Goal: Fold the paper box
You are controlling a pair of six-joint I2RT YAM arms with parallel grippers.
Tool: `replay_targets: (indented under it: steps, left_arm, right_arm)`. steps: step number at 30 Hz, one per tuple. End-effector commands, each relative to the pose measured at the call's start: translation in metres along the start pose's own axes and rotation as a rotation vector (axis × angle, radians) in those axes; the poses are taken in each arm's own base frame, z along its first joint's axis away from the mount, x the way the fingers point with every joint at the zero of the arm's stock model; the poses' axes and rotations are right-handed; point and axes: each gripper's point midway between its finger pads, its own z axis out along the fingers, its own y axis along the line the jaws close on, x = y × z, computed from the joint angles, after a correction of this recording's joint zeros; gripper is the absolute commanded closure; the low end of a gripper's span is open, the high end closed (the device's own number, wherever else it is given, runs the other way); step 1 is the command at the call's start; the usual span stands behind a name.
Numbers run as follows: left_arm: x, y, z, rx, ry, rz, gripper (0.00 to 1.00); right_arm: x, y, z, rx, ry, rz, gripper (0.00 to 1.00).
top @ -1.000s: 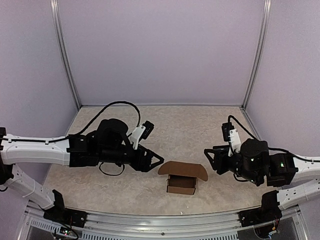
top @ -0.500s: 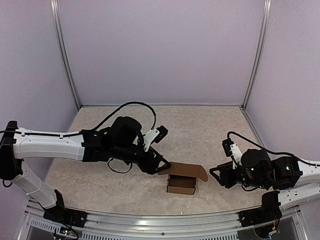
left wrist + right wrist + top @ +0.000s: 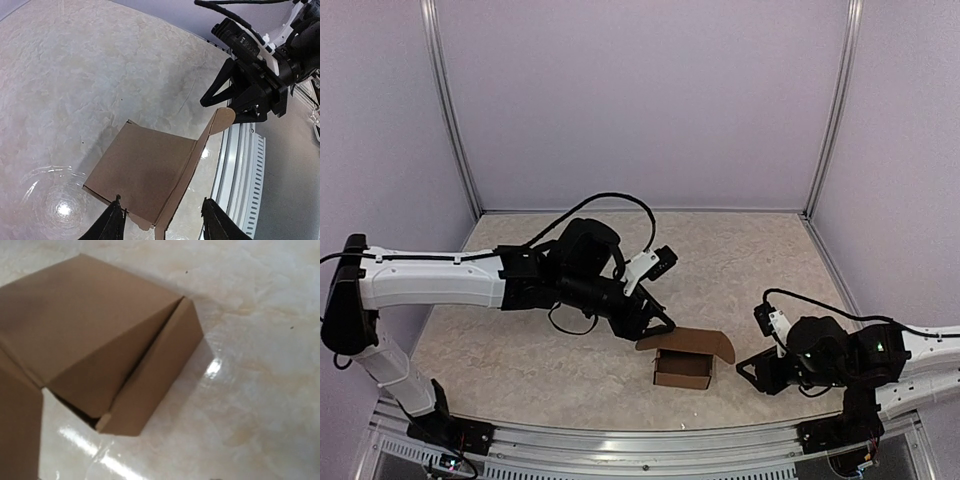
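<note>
The paper box is a small brown cardboard box near the table's front edge. Its lid stands open, tilted up and back. My left gripper is at the lid's left corner. In the left wrist view that gripper is open, and the lid's near corner lies between the two black fingers, one tip at the lid's edge. My right gripper is low, just right of the box, apart from it and open. The right wrist view shows the box's side wall, with no fingers in frame.
The marbled tabletop stretches behind the box to the back wall. A metal rail runs along the near edge, close to the box. Side walls with upright posts close the cell in.
My left arm has reached right to the lid's left corner and its jaws have narrowed a little. My right arm has drawn back and down toward the near edge.
</note>
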Motion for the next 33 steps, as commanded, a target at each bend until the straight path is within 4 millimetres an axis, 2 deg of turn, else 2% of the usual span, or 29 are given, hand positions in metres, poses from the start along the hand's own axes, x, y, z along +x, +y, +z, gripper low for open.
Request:
replay_targets:
  steps: [1, 9, 14, 18, 20, 26, 31, 33]
  left_arm:
    - [0.001, -0.008, 0.003, 0.068, 0.064, 0.085, 0.49]
    - [0.012, -0.016, 0.013, 0.102, 0.183, 0.204, 0.52]
    - [0.019, -0.004, 0.023, 0.055, 0.239, 0.233, 0.53]
    - [0.020, -0.004, 0.026, 0.056, 0.254, 0.252, 0.55]
    - [0.019, -0.005, 0.028, 0.059, 0.258, 0.258, 0.61]
    - [0.018, -0.003, 0.032, 0.056, 0.264, 0.265, 0.87]
    - [0.027, 0.000, 0.032, 0.044, 0.285, 0.257, 0.99]
    - [0.033, 0.001, 0.031, 0.037, 0.295, 0.247, 1.00]
  right_arm:
    - [0.002, 0.004, 0.002, -0.025, 0.008, 0.021, 0.60]
    - [0.004, 0.004, 0.004, -0.031, 0.007, 0.026, 0.60]
    - [0.003, 0.004, 0.004, -0.033, 0.005, 0.028, 0.60]
    - [0.003, 0.005, 0.004, -0.036, 0.005, 0.028, 0.61]
    - [0.002, 0.005, 0.004, -0.035, 0.003, 0.030, 0.61]
    - [0.002, 0.007, 0.009, -0.040, -0.003, 0.045, 0.63]
    - [-0.002, 0.009, 0.014, -0.045, -0.026, 0.066, 0.67]
    - [-0.004, 0.012, 0.017, -0.068, -0.039, 0.083, 0.70]
